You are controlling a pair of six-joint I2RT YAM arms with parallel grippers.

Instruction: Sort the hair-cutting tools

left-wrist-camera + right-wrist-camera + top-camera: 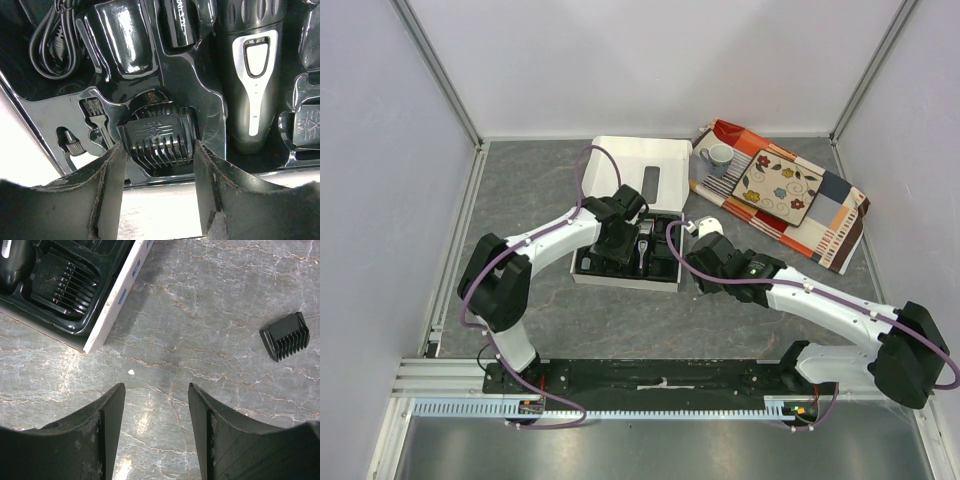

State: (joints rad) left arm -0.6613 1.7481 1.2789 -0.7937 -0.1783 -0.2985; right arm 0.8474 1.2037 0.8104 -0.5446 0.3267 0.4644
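The black-and-silver clipper (250, 75) lies in the black moulded tray (175, 70) of the open white box (620, 282). A coiled black cable (50, 40) sits in the tray's far-left pocket. My left gripper (159, 146) is closed over the tray, with one finger on each side of a black comb attachment (160, 134) that it holds at its pocket. My right gripper (156, 390) is open and empty above the bare table, just right of the box. A loose comb attachment (285, 337) lies on the table to its right. Another comb (60, 282) sits in the tray.
The white box wall (117, 297) runs close to the left of my right gripper. The box lid (640, 160) lies open at the back. A patchwork cloth (830, 215) at the back right carries a floral plate (777, 187) and a grey mug (718, 157).
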